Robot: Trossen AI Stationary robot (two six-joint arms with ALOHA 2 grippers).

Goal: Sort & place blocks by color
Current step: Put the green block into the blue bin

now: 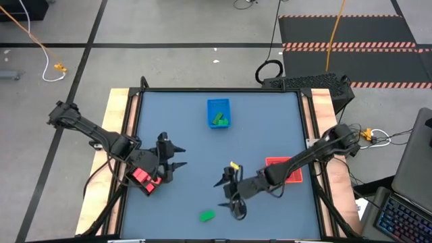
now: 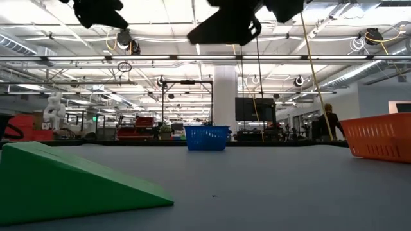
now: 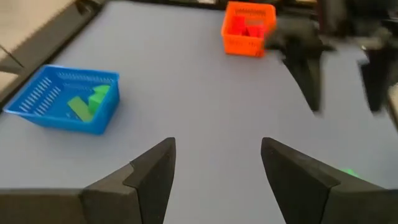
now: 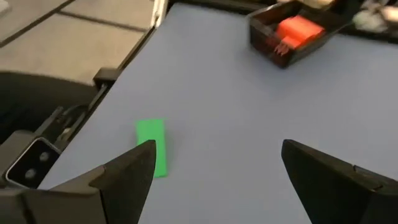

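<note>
One green block (image 1: pixel 206 216) lies flat on the table near its front edge; it also shows in the right wrist view (image 4: pixel 152 147) and as a wedge close up in the low view (image 2: pixel 70 186). My right gripper (image 1: pixel 228 198) is open and empty above the table, just right of and beyond this block, which sits by one fingertip (image 4: pixel 140 158). My left gripper (image 1: pixel 181 156) is open and empty over the table's left half, its fingers (image 3: pixel 155 168) pointing toward the right. Green blocks (image 3: pixel 87 102) lie in the blue tray (image 1: pixel 218 104), and red blocks (image 3: pixel 245 28) in the orange-red tray (image 1: pixel 291 177).
A black tray (image 4: pixel 273 28) holding salmon-red blocks (image 4: pixel 298 28) (image 1: pixel 143 179) stands at the table's left front, under my left arm. The blue tray stands at the far middle and the orange-red tray at the right, under my right arm. Bare table lies between them.
</note>
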